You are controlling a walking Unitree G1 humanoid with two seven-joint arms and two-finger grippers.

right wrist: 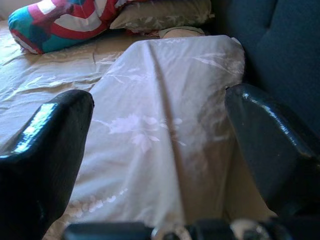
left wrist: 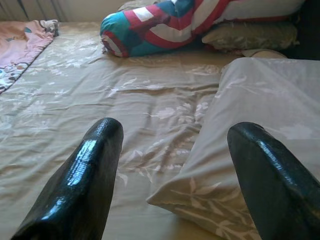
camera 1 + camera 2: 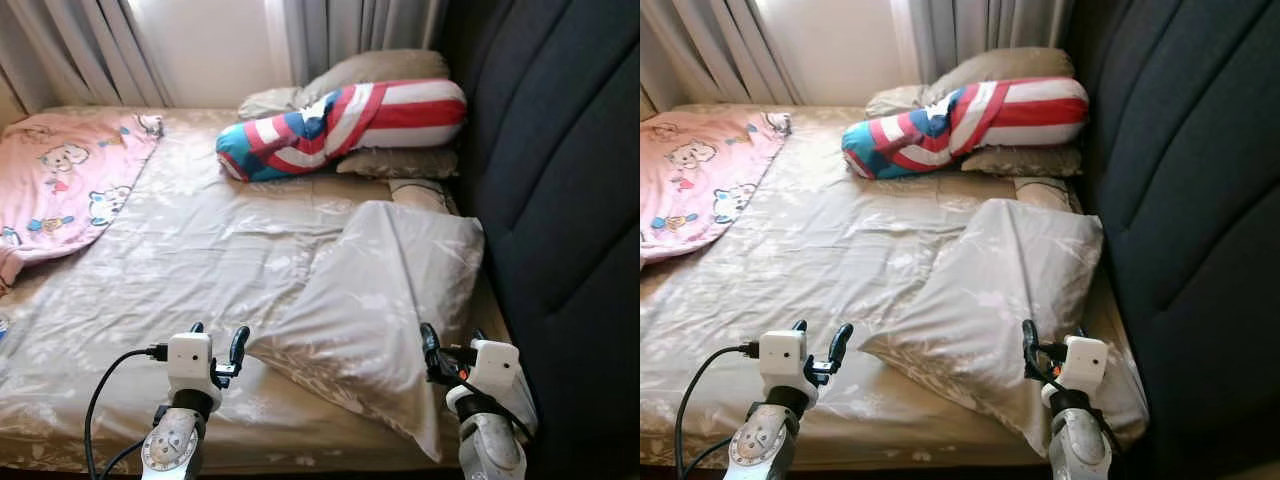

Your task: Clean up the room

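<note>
Bed (image 3: pixel 180 270) under a beige floral sheet spreads ahead, a dark padded headboard (image 3: pixel 560 180) along its right side. Next in size, a pink cartoon blanket (image 3: pixel 60 180) lies at the far left, a beige pillow (image 3: pixel 375 300) near the headboard, a striped bolster (image 3: pixel 345 125) beyond. Both arms reach forward, low over the near edge. Left gripper (image 2: pixel 172 175) is spread wide, empty, beside the pillow's corner. Right gripper (image 1: pixel 160 145) gapes around the pillow, seemingly not touching.

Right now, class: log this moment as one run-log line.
left gripper: open, near beige floral pillow corner | right gripper: open, over pillow | pillow: on bed, ungrasped
</note>
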